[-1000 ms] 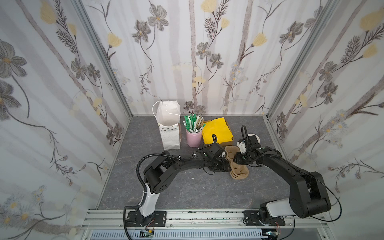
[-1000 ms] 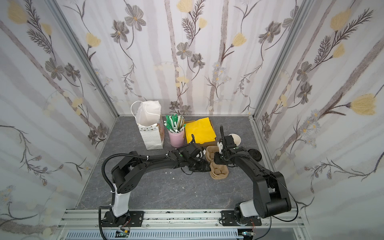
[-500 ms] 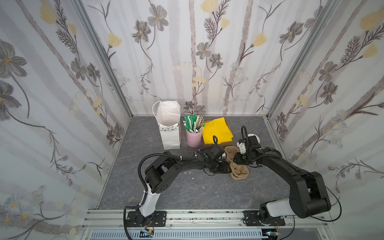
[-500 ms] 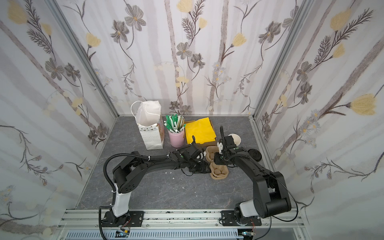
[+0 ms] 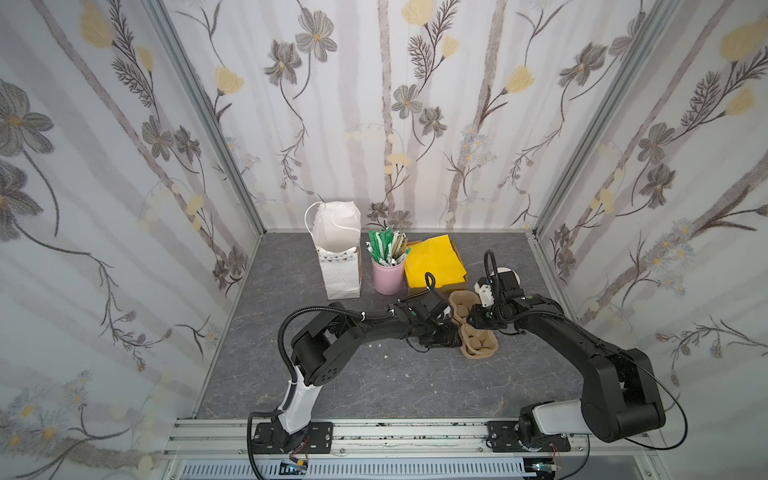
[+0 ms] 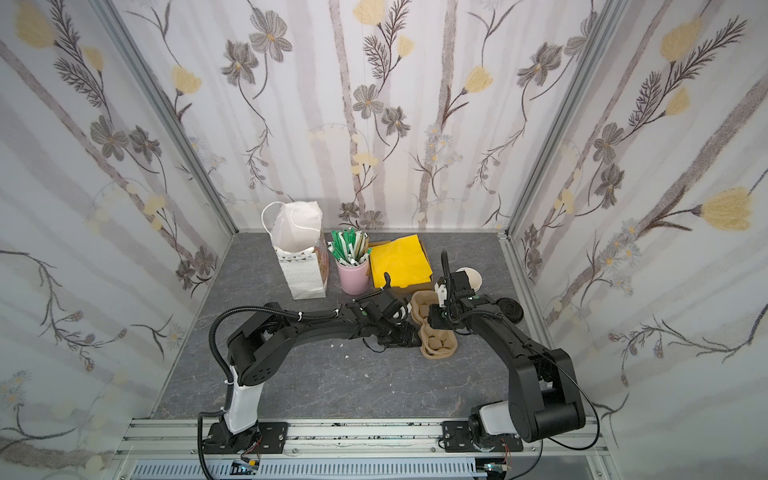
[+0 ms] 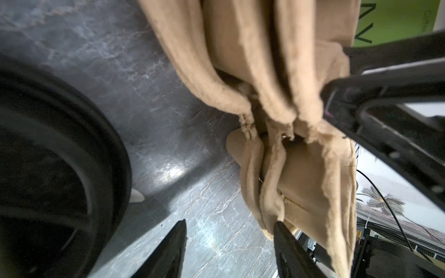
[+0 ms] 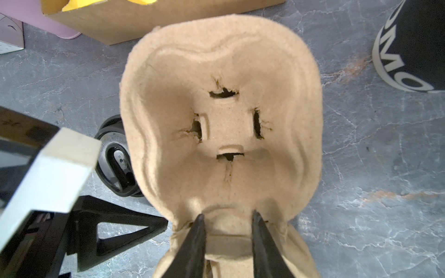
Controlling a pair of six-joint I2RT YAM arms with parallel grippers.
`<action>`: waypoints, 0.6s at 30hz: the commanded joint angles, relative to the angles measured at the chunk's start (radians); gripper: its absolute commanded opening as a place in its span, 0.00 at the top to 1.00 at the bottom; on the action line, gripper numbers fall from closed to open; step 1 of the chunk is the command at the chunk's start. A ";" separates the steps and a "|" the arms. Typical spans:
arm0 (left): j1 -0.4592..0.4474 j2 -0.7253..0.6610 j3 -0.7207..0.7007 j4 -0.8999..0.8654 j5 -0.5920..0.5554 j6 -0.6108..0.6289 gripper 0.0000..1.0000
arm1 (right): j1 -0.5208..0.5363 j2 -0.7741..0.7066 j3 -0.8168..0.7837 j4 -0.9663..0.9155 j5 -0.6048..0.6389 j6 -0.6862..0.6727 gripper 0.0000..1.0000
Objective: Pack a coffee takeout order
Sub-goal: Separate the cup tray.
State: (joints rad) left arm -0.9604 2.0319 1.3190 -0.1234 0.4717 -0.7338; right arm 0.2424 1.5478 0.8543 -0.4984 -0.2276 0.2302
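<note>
Grey marbled tabletop (image 5: 374, 395). Yellow napkin (image 5: 434, 266) lies at back, centre. My L claw (image 7: 230, 222) is spread, 1 finger touching pulp carrier (image 5: 482, 343) edge; R claw (image 8: 228, 215) pinches carrier's mid rib. Green cup (image 7: 397, 19) shows just past carrier, L wrist view.

Left arm (image 5: 374, 326), right arm (image 5: 582, 345) stretched low, wrists nearly meeting; left gripper (image 7: 231, 231) jaws apart; right gripper (image 8: 228, 221) pinched on pulp carrier (image 8: 224, 72).
</note>
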 commanded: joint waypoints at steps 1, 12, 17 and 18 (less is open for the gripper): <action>0.000 0.010 0.009 0.003 -0.008 -0.003 0.40 | -0.001 -0.008 0.002 0.021 -0.024 0.000 0.71; 0.000 0.013 0.024 -0.001 -0.018 -0.004 0.40 | -0.002 -0.008 0.010 0.008 -0.029 -0.008 0.71; 0.000 0.020 0.030 -0.004 -0.023 -0.005 0.40 | -0.012 -0.015 0.006 -0.006 -0.039 -0.018 0.71; 0.000 0.021 0.032 -0.005 -0.025 -0.007 0.39 | -0.015 -0.015 0.006 -0.007 -0.041 -0.021 0.71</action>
State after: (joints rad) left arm -0.9604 2.0449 1.3407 -0.1257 0.4702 -0.7338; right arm 0.2325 1.5402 0.8562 -0.5076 -0.2371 0.2256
